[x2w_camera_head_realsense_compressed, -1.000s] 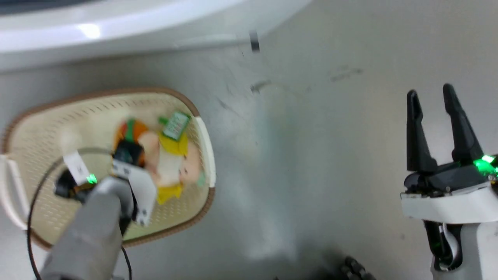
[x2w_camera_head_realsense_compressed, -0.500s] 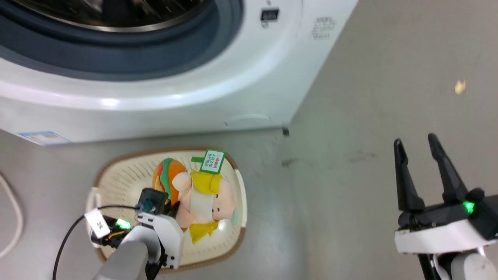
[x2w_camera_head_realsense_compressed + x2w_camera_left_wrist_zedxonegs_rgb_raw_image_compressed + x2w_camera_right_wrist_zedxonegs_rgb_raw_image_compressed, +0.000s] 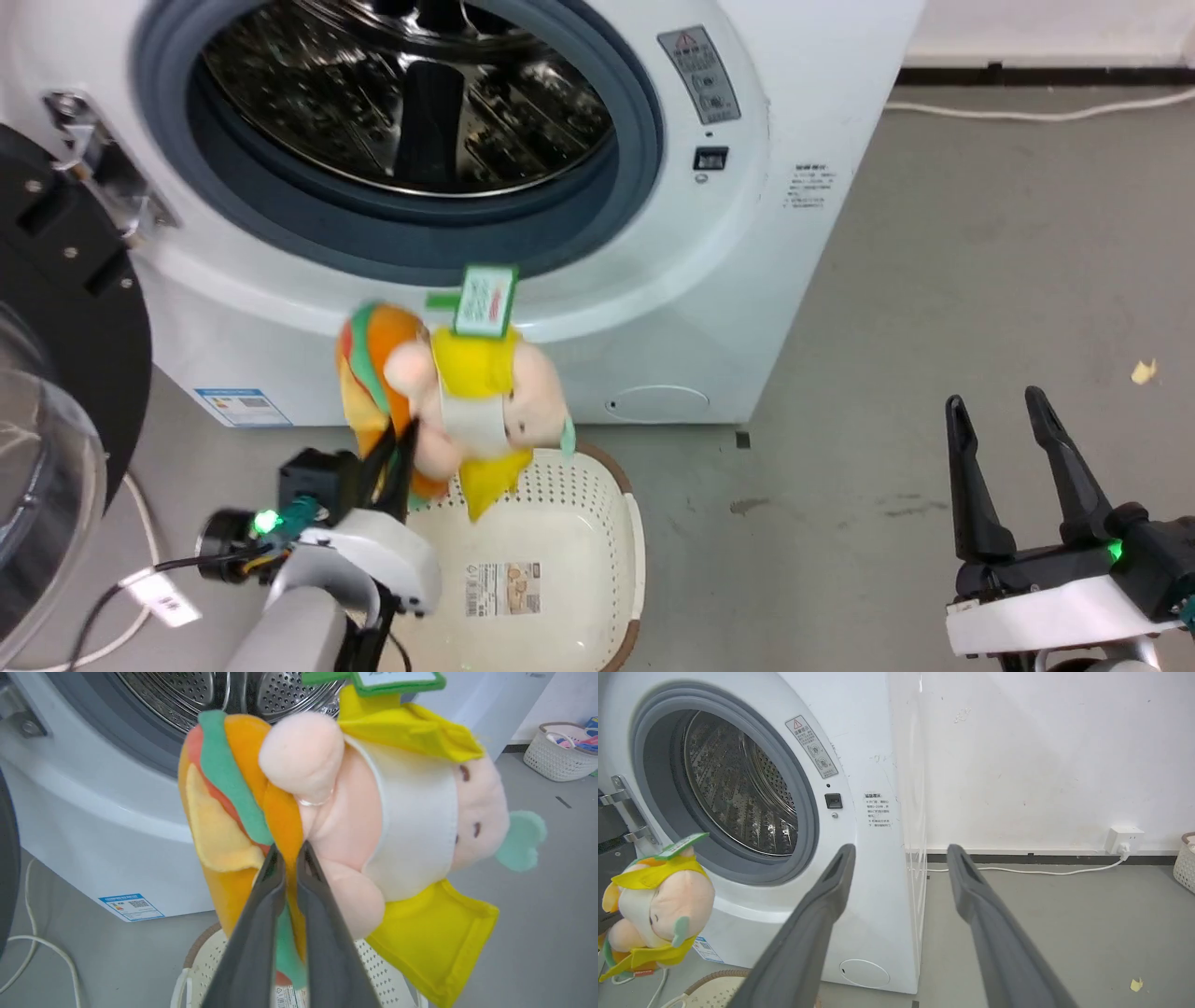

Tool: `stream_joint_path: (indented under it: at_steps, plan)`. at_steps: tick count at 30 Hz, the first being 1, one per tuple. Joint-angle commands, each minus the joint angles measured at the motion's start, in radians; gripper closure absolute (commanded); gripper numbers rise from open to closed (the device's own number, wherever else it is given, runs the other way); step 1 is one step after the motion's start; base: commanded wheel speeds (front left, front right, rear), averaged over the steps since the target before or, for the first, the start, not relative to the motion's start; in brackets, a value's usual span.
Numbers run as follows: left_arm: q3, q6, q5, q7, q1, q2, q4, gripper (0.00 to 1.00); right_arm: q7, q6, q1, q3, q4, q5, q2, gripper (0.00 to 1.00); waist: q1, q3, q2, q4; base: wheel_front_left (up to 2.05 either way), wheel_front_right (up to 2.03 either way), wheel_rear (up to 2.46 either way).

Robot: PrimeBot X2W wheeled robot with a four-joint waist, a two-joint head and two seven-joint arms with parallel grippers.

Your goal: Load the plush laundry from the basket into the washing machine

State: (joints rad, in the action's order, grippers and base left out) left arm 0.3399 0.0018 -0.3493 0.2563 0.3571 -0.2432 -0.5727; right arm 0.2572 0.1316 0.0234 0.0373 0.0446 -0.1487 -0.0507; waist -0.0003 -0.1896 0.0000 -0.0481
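Observation:
My left gripper (image 3: 397, 450) is shut on the plush laundry and holds it in the air above the basket (image 3: 611, 509). Its fingers pinch the orange bun-shaped plush (image 3: 233, 788) at the left gripper's tips (image 3: 288, 848). The peach-white-yellow doll (image 3: 490, 401) hangs against the bun, its green-white tag (image 3: 485, 301) pointing up. The bundle sits just below the washing machine (image 3: 747, 233) porthole, with the steel drum (image 3: 401, 93) open behind. The basket floor shows its paper label (image 3: 502, 588). My right gripper (image 3: 994, 399) stands open and empty at the lower right, seen wide apart in its wrist view (image 3: 901, 849).
The washer's black-rimmed bubble door (image 3: 56, 373) is swung open at the left. A white cable (image 3: 131, 523) lies on the floor by it. A wall socket (image 3: 1124, 839) with a cord is behind the washer's right side. Another small basket (image 3: 560, 751) stands far off.
The head camera has tilted up from the floor to the washer. My left gripper has lifted both plush toys out of the basket to porthole height. The right gripper stays open.

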Motion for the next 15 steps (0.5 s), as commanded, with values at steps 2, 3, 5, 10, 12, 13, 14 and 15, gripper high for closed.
stream_joint_path:
  at_steps: [2, 3, 5, 10, 12, 13, 14, 15]
  plan:
    - [-0.047, 0.018, 0.024, 0.005, -0.041, -0.008, 0.131, 1.0, 0.005, -0.001, -0.009, -0.007, 0.004, 0.002, 0.001, 0.0, 0.0003, 0.0, 0.0, -0.001, 0.0, 0.0, 0.0]
    - [-0.047, 0.018, 0.024, 0.005, -0.041, -0.008, 0.131, 1.0, 0.005, -0.001, -0.009, -0.007, 0.004, 0.002, 0.001, 0.0, 0.0003, 0.0, 0.0, -0.001, 0.0, 0.0, 0.0]
    - [-0.096, 0.035, 0.059, 0.005, -0.059, -0.012, 0.268, 1.0, 0.005, -0.001, 0.002, -0.011, 0.014, -0.006, 0.001, 0.0, 0.0003, -0.028, 0.0, -0.013, 0.0, 0.0, 0.0]
    - [-0.161, 0.046, 0.073, 0.005, -0.015, -0.016, 0.37, 1.0, 0.005, -0.001, 0.029, -0.014, 0.033, -0.012, 0.001, 0.0, 0.0003, -0.117, 0.0, -0.046, 0.0, 0.0, 0.0]
    - [-0.172, 0.047, 0.07, 0.005, 0.007, -0.021, 0.375, 1.0, 0.005, -0.001, 0.035, -0.012, 0.038, -0.014, 0.001, 0.0, 0.0003, -0.143, 0.0, -0.055, 0.0, 0.0, 0.0]
    - [-0.18, 0.045, 0.067, 0.005, 0.033, -0.025, 0.375, 1.0, 0.005, -0.001, 0.042, -0.01, 0.044, -0.016, 0.001, 0.0, 0.0003, -0.167, 0.0, -0.063, 0.0, 0.0, 0.0]
    - [-0.184, 0.042, 0.064, -0.003, 0.063, -0.033, 0.37, 1.0, 0.005, -0.001, 0.049, -0.008, 0.048, -0.017, 0.001, 0.0, 0.0003, -0.191, 0.0, -0.07, 0.0, 0.0, 0.0]
    - [-0.186, 0.039, 0.067, -0.014, 0.097, -0.042, 0.369, 1.0, 0.005, -0.001, 0.057, -0.01, 0.054, -0.018, 0.001, 0.0, 0.0003, -0.222, 0.0, -0.079, 0.0, 0.0, 0.0]
